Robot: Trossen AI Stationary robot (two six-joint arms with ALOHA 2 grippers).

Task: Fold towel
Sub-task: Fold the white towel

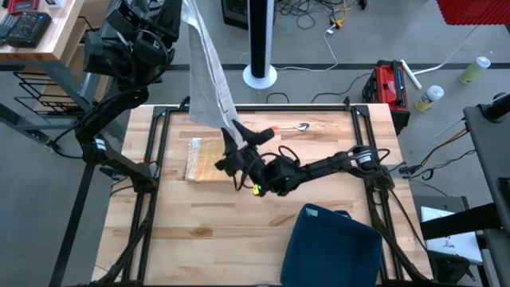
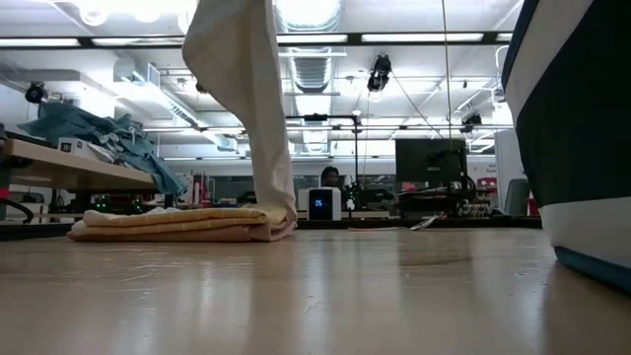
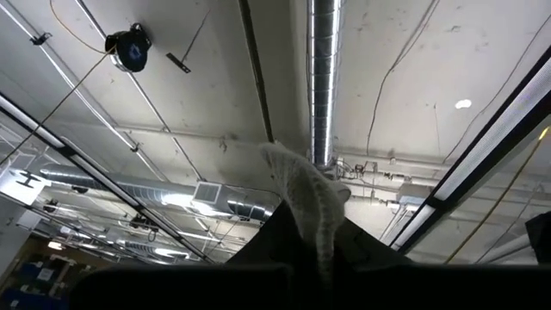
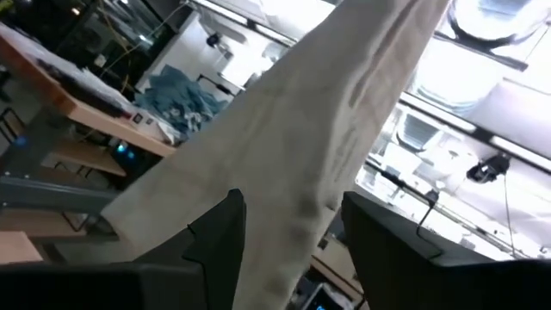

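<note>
A pale towel (image 1: 209,72) hangs long and narrow from my left gripper (image 3: 314,228), which is shut on its upper end high above the table's far left. In the low view the towel's lower end (image 2: 281,219) reaches a stack of folded towels (image 2: 177,225) lying on the table. My right gripper (image 4: 288,224) is open well above the table by the hanging towel (image 4: 327,146), one finger on each side of it, just right of the stack (image 1: 203,159). My left gripper pinches the towel's upper end between its two fingers, which point steeply upward. A small corner (image 3: 301,185) sticks out past the fingertips. The rest of the towel hangs below the gripper. My right gripper has the cloth between its spread fingers (image 4: 215,237); whether they touch it I cannot tell.
A dark blue bin (image 1: 331,247) stands at the table's near right edge. A spoon (image 1: 301,126) and a small orange thing (image 1: 275,127) lie near the far edge. Black frame rails (image 1: 151,183) run along the table's left and right sides.
</note>
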